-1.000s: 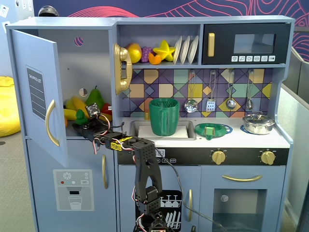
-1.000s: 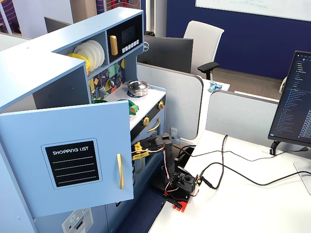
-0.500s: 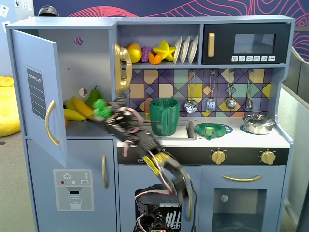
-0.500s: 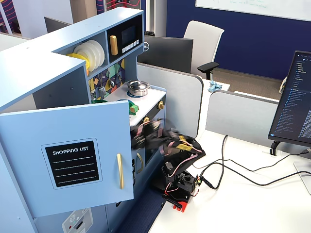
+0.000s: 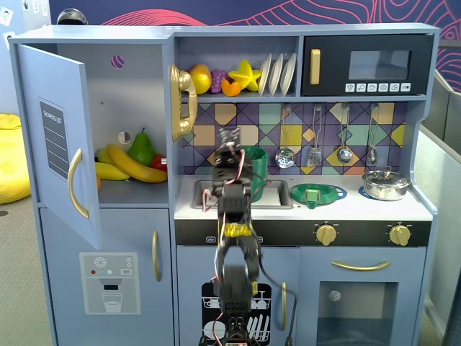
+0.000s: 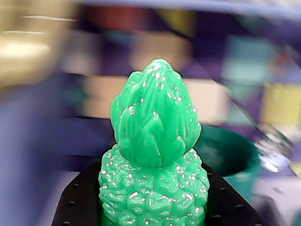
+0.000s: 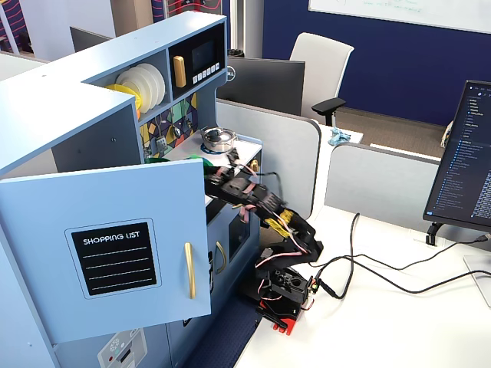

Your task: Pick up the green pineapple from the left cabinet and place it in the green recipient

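In the wrist view the green pineapple (image 6: 153, 141) stands upright between my black jaws, leafy top up. My gripper (image 6: 153, 193) is shut on its bumpy body. The green recipient (image 6: 233, 153), a dark-green cup, is blurred just behind and to the right of it. In a fixed view my gripper (image 5: 230, 140) is raised over the sink, right in front of the green recipient (image 5: 256, 161); the pineapple is hidden behind the gripper there. The left cabinet (image 5: 137, 86) stands open, its door (image 5: 54, 137) swung out to the left. The door (image 7: 115, 245) and my gripper (image 7: 210, 170) show in the other fixed view.
A green pear (image 5: 142, 148), bananas (image 5: 133, 164) and other fruit lie in the left cabinet. A gold toy phone (image 5: 182, 101) hangs beside it. A flat green strainer dish (image 5: 318, 194) and a metal pot (image 5: 385, 184) sit on the counter. The black microwave (image 5: 367, 65) is above.
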Tool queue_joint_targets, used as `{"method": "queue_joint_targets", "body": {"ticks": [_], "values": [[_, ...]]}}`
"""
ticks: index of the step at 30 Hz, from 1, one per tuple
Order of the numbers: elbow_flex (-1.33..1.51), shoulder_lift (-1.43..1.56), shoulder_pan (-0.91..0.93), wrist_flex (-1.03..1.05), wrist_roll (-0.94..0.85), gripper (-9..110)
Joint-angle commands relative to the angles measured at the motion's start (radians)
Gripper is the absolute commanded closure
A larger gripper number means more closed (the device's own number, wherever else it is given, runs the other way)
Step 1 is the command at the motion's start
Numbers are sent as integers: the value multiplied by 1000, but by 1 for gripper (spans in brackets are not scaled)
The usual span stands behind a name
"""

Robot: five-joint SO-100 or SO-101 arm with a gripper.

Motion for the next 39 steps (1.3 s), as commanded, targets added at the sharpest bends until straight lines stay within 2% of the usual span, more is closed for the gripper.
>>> {"method": "queue_joint_targets", "body": {"ticks": [1, 11, 22, 23, 28, 32, 39], "values": [[-179, -178, 37, -104, 38, 101], [-528, -526, 35, -115, -21, 101], [-615, -695, 64, -126, -49, 101], [-615, -701, 69, -126, -49, 100], [-617, -713, 92, -110, -14, 78], [-617, -715, 104, -104, -2, 72], [-620, -686, 110, -72, -6, 72]]}}
